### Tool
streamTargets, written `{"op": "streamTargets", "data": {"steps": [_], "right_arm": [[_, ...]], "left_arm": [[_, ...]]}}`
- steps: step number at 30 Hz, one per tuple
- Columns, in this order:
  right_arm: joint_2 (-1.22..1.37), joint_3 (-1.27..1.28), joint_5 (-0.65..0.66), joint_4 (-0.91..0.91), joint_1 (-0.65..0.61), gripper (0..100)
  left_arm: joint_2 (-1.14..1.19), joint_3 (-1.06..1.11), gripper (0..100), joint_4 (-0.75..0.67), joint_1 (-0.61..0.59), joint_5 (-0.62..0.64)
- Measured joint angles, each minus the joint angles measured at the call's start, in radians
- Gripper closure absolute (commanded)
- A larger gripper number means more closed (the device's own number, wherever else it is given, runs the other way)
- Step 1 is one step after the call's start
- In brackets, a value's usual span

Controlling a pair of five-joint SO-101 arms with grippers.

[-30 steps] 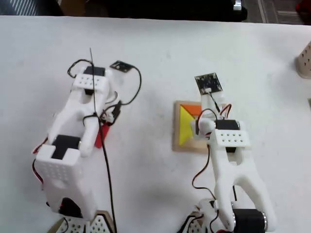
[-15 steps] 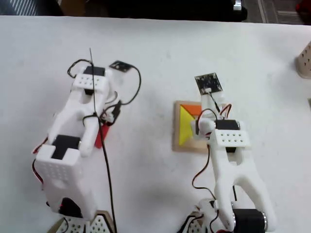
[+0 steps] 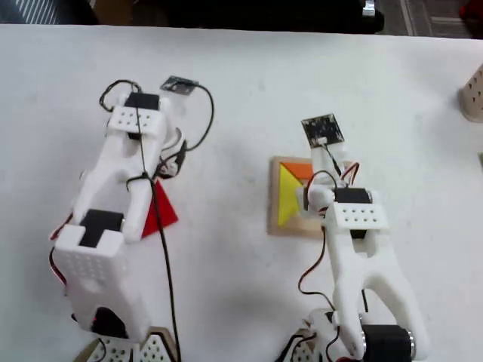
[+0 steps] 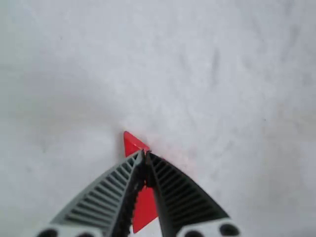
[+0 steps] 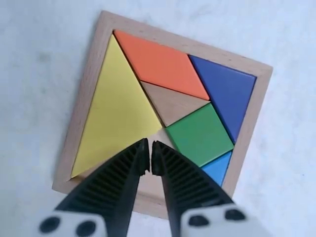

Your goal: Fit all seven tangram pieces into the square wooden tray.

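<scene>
White tabletop [image 3: 241,68] carries two arms, one tray [image 5: 94,69] and seven pieces. Six sit in the tray: a yellow triangle [image 5: 116,113], an orange parallelogram [image 5: 160,64], a dark blue triangle [image 5: 224,94], a tan triangle [image 5: 175,104], a green square [image 5: 200,136] and a light blue triangle [image 5: 218,168]. The seventh, a red triangle [image 3: 161,213], lies flat on the tabletop well apart from the tray, off its yellow side, partly under the left arm [image 3: 124,173]. The left gripper [image 4: 144,157] has its jaws pressed together with the tips over a corner of the red triangle; whether they touch it cannot be told. The right gripper [image 5: 149,148] hangs over the tray's near edge beside the yellow triangle, jaws almost together and holding nothing. By my reading the last step is in hand: getting the red triangle to the tray. The next move calls for a real hold on that flat piece, a carry across to the tray, and the right gripper clearing off the bare patch it covers, which looks like the only slot left.
</scene>
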Motion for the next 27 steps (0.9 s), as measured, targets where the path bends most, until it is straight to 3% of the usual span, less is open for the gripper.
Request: {"op": "streamTargets", "data": {"steps": [7,12,16,19,22,27], "right_arm": [[0.000,0.000,0.000,-0.003,0.000,97.8],[0.000,0.000,0.000,-0.003,0.000,97.8],[0.000,0.000,0.000,-0.003,0.000,97.8],[0.000,0.000,0.000,-0.003,0.000,97.8],[0.000,0.000,0.000,-0.003,0.000,97.8],[0.000,0.000,0.000,-0.003,0.000,97.8]], "left_arm": [[0.000,-0.034,97,0.017,-0.012,0.057],[0.000,-0.034,95,0.074,-0.012,-0.068],[0.000,-0.034,87,0.078,-0.012,-0.074],[-0.009,-0.032,88,0.078,-0.012,-0.074],[-0.080,0.038,90,0.072,-0.006,-0.104],[-0.324,0.295,84,-0.075,0.025,-0.117]]}}
